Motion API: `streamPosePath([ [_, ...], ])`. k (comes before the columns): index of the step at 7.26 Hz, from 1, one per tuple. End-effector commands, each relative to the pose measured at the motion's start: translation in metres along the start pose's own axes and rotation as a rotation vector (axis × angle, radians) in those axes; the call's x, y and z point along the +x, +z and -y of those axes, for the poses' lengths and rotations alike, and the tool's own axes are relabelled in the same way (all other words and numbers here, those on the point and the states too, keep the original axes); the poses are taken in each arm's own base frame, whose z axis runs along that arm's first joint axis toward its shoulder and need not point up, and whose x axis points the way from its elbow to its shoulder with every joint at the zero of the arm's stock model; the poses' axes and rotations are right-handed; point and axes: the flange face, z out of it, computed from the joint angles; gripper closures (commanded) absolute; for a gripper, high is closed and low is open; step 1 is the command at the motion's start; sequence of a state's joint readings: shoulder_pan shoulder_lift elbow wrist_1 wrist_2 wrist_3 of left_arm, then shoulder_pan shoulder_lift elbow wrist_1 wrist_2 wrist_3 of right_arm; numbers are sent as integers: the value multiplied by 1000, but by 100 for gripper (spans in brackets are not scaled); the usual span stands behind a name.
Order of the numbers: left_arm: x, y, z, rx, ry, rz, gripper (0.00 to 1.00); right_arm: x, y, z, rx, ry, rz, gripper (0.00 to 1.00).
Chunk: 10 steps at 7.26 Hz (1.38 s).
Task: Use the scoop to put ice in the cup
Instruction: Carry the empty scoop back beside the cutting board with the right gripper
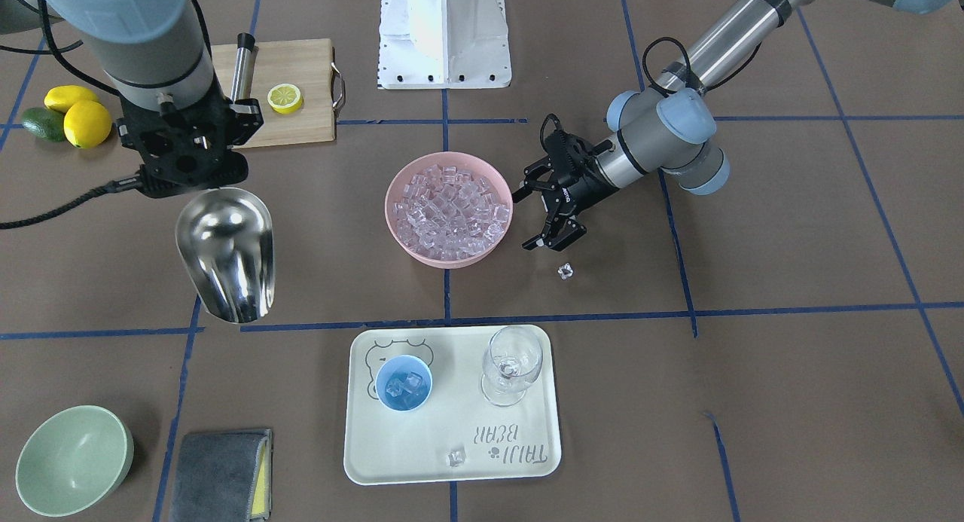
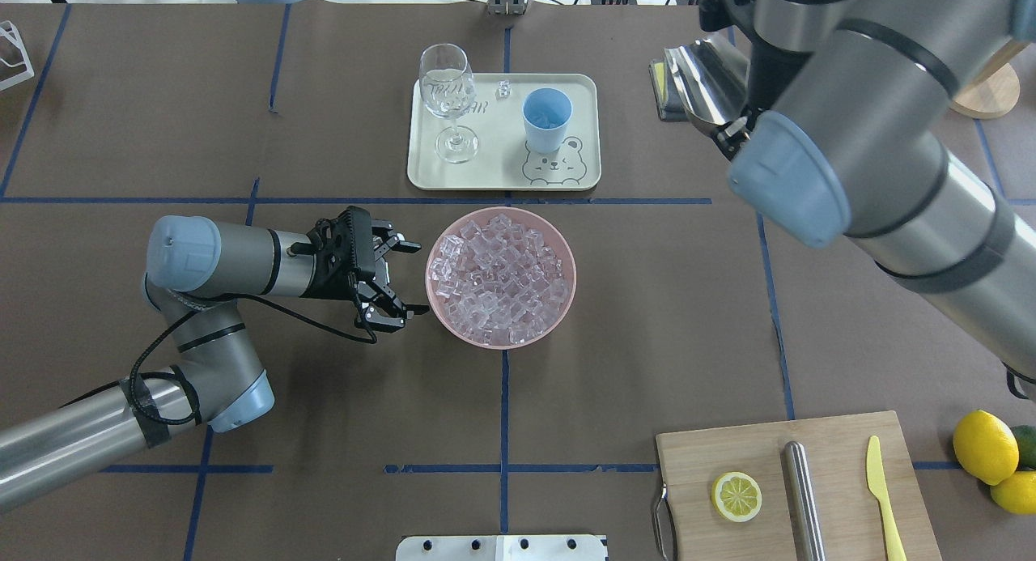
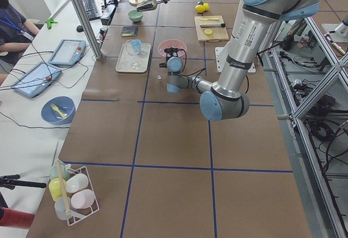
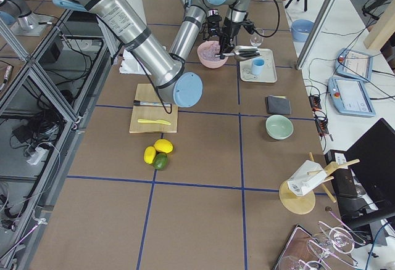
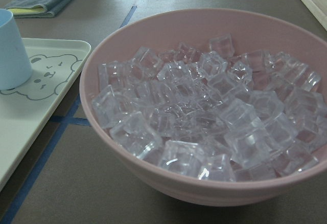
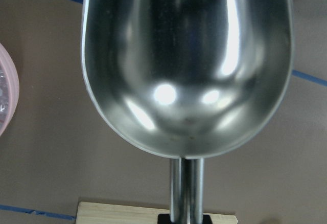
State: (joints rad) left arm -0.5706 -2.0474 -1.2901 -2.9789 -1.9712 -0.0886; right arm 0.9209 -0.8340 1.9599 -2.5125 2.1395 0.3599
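Brown paper squared off with blue tape covers the table [image 1: 791,228], and the work sits along its middle line. A pink bowl [image 1: 450,261] heaped with ice [image 1: 450,209] stands at the centre. On the operators' side of it lies a tray [image 1: 422,439] carrying the cup [image 1: 404,383] and a stemmed glass [image 1: 510,364]. The cup stands upright with a few cubes already lying in its bottom, so the task looks nearly done, though the cup is far from filled. The right tool [image 1: 202,169] is closed on the handle of the scoop [image 1: 226,251] and holds it in the air, well off to the bowl's side. Its trough faces up and its mouth points toward the tray side. The wrist view shows the trough bare, which suggests the scooping is over, with the scoop being carried away from the bowl to be put down. The left tool [image 1: 527,221] lies low at the bowl's other side with its fingers spread wide and gripping nothing. The tips are just beside the rim, and whether they touch it I cannot tell; it seems placed to brace the bowl against the scoop's push. One loose cube [image 1: 565,270] lies on the table near this tool and another [image 1: 456,456] on the tray near its edge, a hint that pouring into so small a cup needs a slow tilt close over its mouth.
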Motion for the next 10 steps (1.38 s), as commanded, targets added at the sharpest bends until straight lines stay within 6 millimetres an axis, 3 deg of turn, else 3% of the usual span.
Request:
streamPosePath([
  [1,0,0,0,0,0,0,0,43,35,-54,-10,118,0,100],
  [2,0,0,0,0,0,0,0,50,53,-66,3,195,7,100],
  [3,1,1,1,2,0,-2,0,43,79,-74,18,209,22,100],
  [5,1,1,1,2,0,-2,0,68,143,-92,74,199,77,100],
  [7,1,1,1,0,0,-2,0,74,196,-115,38,254,77,100],
  [8,1,1,1,0,0,-2,0,80,213,-122,8,262,67,100],
  [10,1,1,1,0,0,-2,0,69,240,-128,-33,281,47,100],
])
